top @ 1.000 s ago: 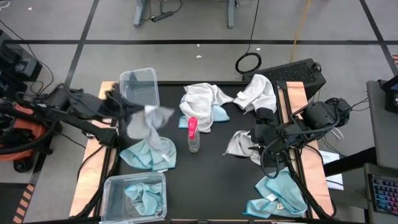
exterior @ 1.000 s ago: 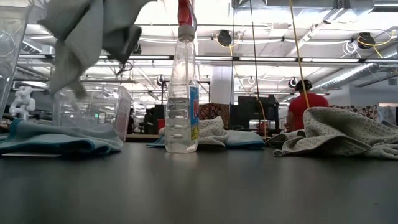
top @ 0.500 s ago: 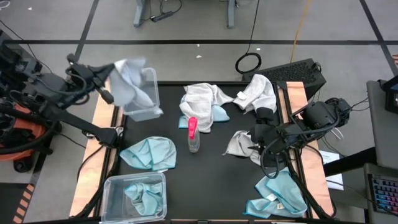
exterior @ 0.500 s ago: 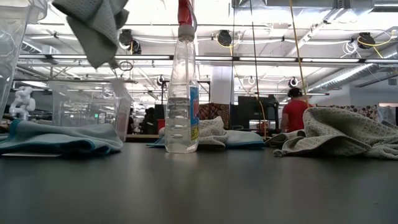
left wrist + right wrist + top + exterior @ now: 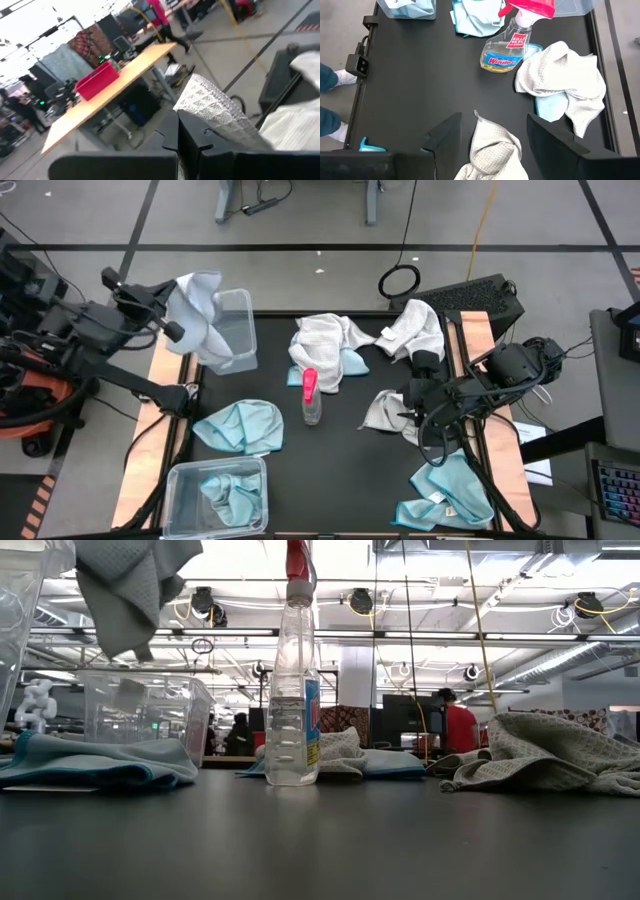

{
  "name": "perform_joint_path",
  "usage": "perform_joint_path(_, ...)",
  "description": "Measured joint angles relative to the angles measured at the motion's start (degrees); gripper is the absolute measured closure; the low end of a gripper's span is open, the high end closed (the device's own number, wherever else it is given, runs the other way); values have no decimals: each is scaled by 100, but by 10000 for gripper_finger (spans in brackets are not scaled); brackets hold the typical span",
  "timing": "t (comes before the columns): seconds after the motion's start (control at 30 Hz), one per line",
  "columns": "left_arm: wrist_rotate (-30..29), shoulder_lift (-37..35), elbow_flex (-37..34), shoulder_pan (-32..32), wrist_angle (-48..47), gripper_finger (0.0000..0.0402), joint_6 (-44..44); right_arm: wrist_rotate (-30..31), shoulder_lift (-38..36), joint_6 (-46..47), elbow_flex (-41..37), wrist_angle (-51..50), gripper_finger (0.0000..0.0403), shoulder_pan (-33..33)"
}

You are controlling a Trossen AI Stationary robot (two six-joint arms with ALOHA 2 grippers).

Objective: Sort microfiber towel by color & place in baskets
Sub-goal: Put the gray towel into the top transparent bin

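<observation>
Black table, seen from overhead. Two clear baskets on its left side: far basket at the back-left corner, apparently empty; near basket at the front-left corner, already holding a light blue towel.

Step in hand, as judged: delivery of a grey towel to the far basket. Left gripper was raised at the table's back-left edge, closed on that cloth; wrist view showed waffle-weave fabric pinched between the dark fingers. The cloth hung partly over the far basket's outer rim, not yet inside. The low view showed it dangling well above the basket.

Next move, by my reckoning: shift the grip inward until the cloth hangs over the basket's opening, then release. Risk: the cloth drapes over the rim or falls outside.

Right gripper was raised on the right side, fingers spread, over a small grey towel lying between them, not gripped.

Still unsorted:
- large white towel pile at back centre, a blue one under it
- white towel at back right
- blue towel near the left edge
- blue towel at front right

Spray bottle stood upright mid-table.
</observation>
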Motion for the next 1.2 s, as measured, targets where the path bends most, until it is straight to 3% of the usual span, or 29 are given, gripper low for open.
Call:
perform_joint_path(0.23,9,-5,-350,271,-492,402,-772,85,0,-41,0,122,191,1)
perform_joint_path(0.5,431,-15,-1329,436,-469,402,-1414,85,2,-61,-2,293,191,1)
perform_joint_path(0.83,685,-12,-2529,875,208,402,-1428,85,2,50,-1,351,191,1)
perform_joint_path(1.2,1118,0,-3108,1808,259,398,-1425,85,2,103,0,351,191,-1)
